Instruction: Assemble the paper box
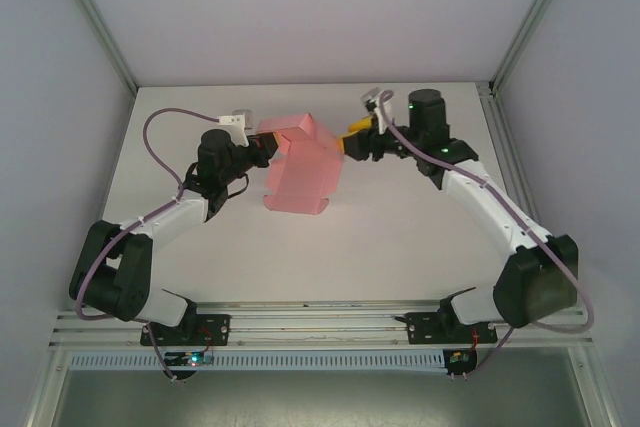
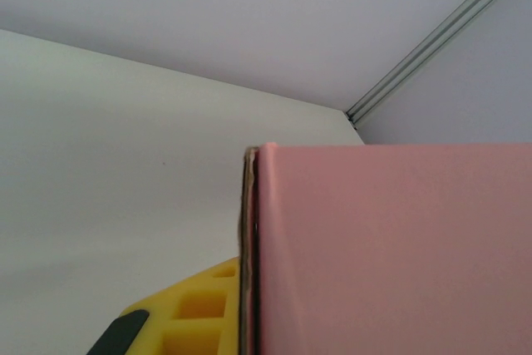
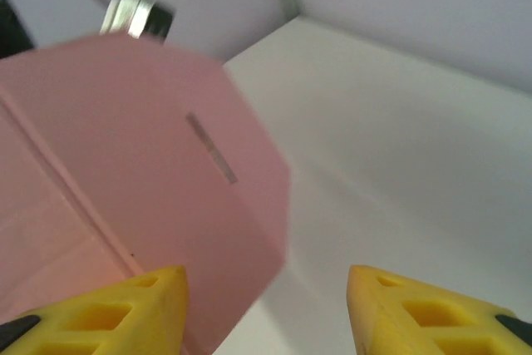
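one paper box (image 1: pixel 300 175) is counted, of plain pink card, partly folded. it is found toward the 12 o'clock side of the white table (image 1: pixel 410 237), midway between the two arms. in the top view its long axis is laid close to the 12-to-6 o'clock line. the folded, blockier end is turned to 12 o'clock. the flatter panel is pointed to 6 o'clock, toward the arm bases. whether the 6 o'clock end is resting on the table or is lifted off it cannot be told.

two grippers are counted, one at each side of the box.

the left gripper (image 1: pixel 266 150) is met at the box's 9 o'clock edge. in the left wrist view one yellow finger (image 2: pixel 195 309) is seen drawn in tight against the doubled card edge, and the card (image 2: pixel 391 247) is carried across where the second finger would sit. the card is recorded as pinched here.

the right gripper (image 1: pixel 350 143) is placed at the box's 3 o'clock edge, near the 12 o'clock end. in the right wrist view its two yellow fingers are spread wide (image 3: pixel 266 282), with bare table seen between them. a pink flap (image 3: pixel 125 147) is seen beyond the finger at 9 o'clock. one narrow slot (image 3: pixel 211 149) is counted in that flap.
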Available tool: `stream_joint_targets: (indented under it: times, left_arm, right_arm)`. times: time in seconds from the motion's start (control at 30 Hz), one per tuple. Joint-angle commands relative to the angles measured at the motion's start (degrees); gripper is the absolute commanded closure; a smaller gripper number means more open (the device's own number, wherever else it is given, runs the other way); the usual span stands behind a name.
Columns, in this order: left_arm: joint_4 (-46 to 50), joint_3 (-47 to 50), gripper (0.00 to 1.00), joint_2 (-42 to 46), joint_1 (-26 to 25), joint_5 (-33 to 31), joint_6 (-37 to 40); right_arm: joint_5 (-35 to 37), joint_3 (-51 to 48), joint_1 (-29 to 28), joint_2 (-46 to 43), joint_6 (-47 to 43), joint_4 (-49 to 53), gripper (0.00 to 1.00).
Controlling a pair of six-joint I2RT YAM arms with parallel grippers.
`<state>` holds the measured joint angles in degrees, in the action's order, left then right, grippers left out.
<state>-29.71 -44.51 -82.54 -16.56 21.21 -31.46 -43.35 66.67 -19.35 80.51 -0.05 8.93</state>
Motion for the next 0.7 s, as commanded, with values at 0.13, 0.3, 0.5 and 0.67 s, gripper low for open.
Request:
stream_joint_targets:
  times: [0.13, 0.3, 0.5, 0.67]
  left_arm:
    - [2.2, -2.7, 1.00, -1.3, -0.6, -1.7, -0.5]
    - [2.7, -3.6, 1.00, -2.2, -0.7, 0.3, 0.0]
    - [7.7, -5.3, 1.00, -2.0, -2.7, -2.4, 3.5]
    - [10.1, -6.0, 1.00, -2.3, -3.8, -3.6, 3.7]
  right_arm:
    - [-6.5, 2.9, -4.5, 2.9, -5.3, 0.0, 0.47]
    - [10.8, 3.2, -9.1, 3.8, -6.2, -1.2, 0.46]
    - [36.8, 4.3, -15.0, 5.3, -9.7, -3.4, 0.39]
    - [47.8, 2.1, -17.6, 5.6, -10.2, -9.7, 0.47]
